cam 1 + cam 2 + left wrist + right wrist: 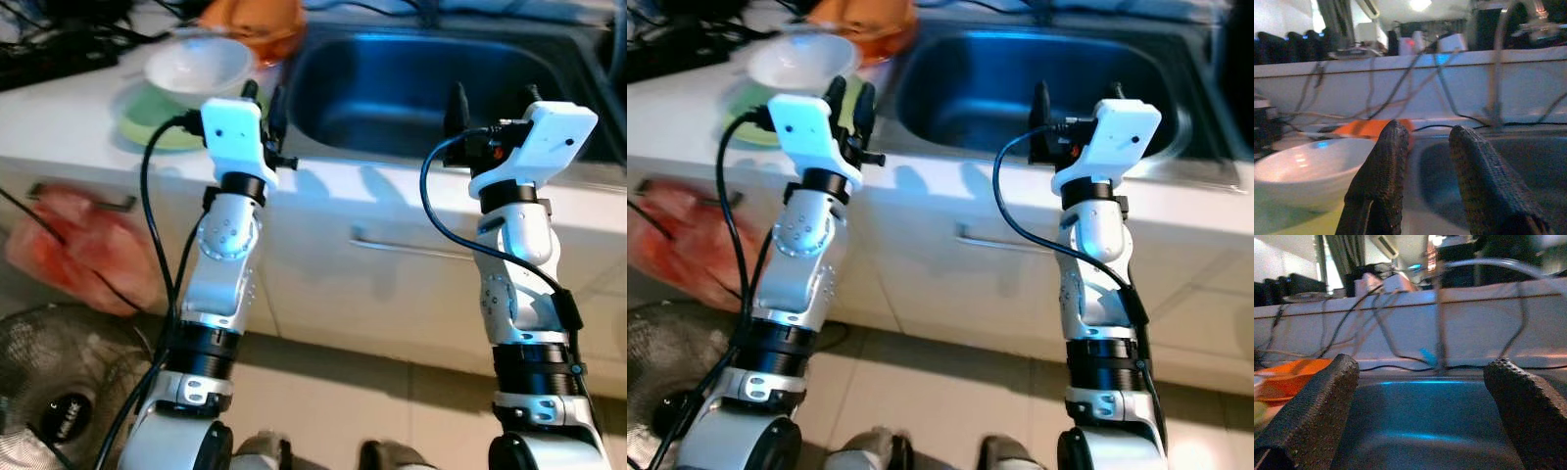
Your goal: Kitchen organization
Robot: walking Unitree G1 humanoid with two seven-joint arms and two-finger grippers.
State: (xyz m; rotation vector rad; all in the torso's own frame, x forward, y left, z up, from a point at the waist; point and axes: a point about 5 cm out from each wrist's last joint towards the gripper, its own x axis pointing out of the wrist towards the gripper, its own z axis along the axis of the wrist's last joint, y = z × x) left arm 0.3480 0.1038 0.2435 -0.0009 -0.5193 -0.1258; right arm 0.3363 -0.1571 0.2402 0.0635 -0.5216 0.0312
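Risk sits at the white bowl (198,67), stacked on a green plate (147,127) near the counter (59,117) edge: your left pincer (263,103), narrowly parted, could nudge it off. Right pincer (493,103) gapes wide over the sink (392,88), holding nothing.

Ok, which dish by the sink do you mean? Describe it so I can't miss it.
Start at the steel sink and move to the counter on the robot's left of it. There a white bowl sits on a green plate, just beyond the left gripper. It is white; the dish behind it is orange.

Silver arms, black cables, black-fingered claws
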